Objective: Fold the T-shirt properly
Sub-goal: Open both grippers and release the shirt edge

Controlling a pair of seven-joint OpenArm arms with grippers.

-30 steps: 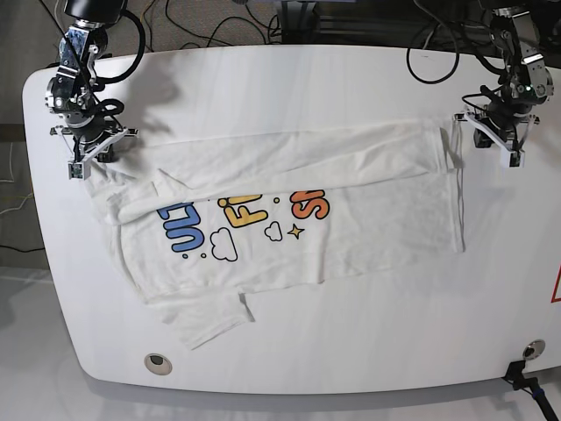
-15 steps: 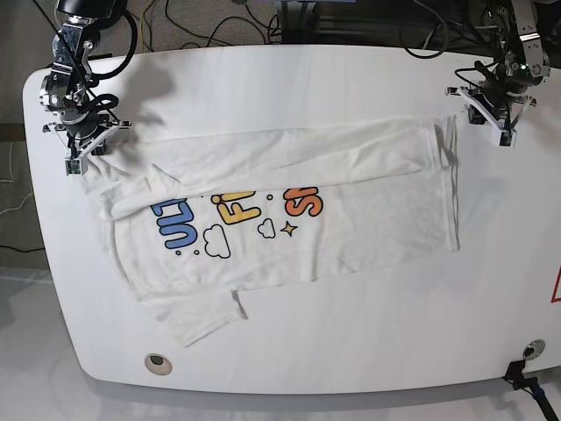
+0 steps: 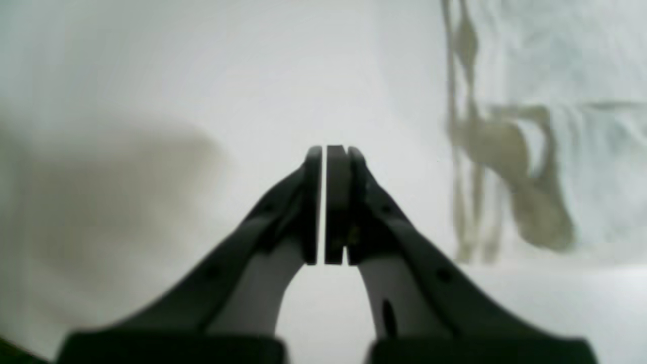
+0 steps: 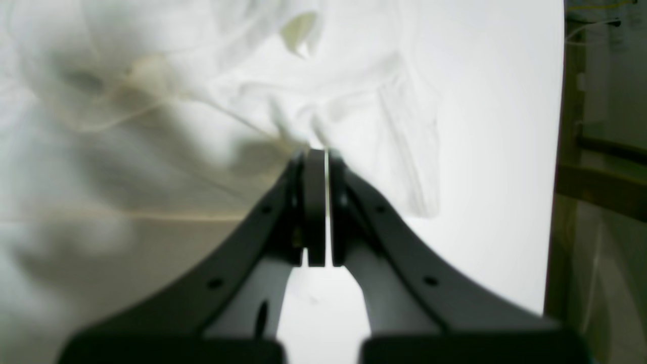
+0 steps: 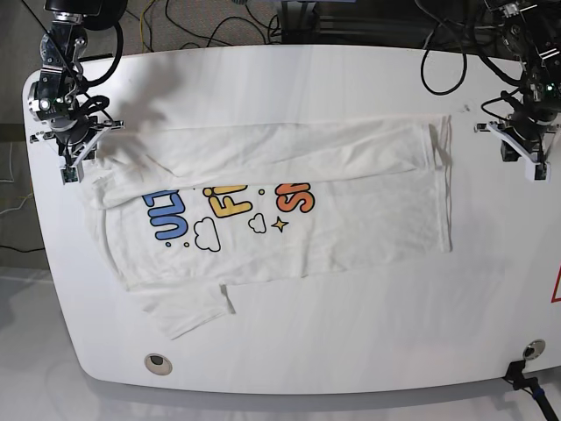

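Note:
The white T-shirt [image 5: 333, 202] lies spread across the table, print side up, with "ULTRA", "FINE" and "SMOL" partly showing. Its top part is folded down and one sleeve points toward the front left. My right gripper [image 5: 68, 167] is at the shirt's far-left corner. In the right wrist view it [image 4: 317, 151] is shut, with bunched fabric [image 4: 354, 101] at its tips. My left gripper [image 5: 531, 165] is off the shirt's right edge, over bare table. In the left wrist view it [image 3: 323, 151] is shut and empty, with the shirt [image 3: 581, 151] to its right.
The white table [image 5: 307, 79] has a round hole [image 5: 156, 360] near the front left edge. A black clamp [image 5: 526, 377] sits at the front right corner. Cables [image 5: 219, 26] hang behind the back edge.
The right gripper has moved up and left, and the shirt has shifted that way with it. The left gripper has moved right and up, away from the shirt's top right corner.

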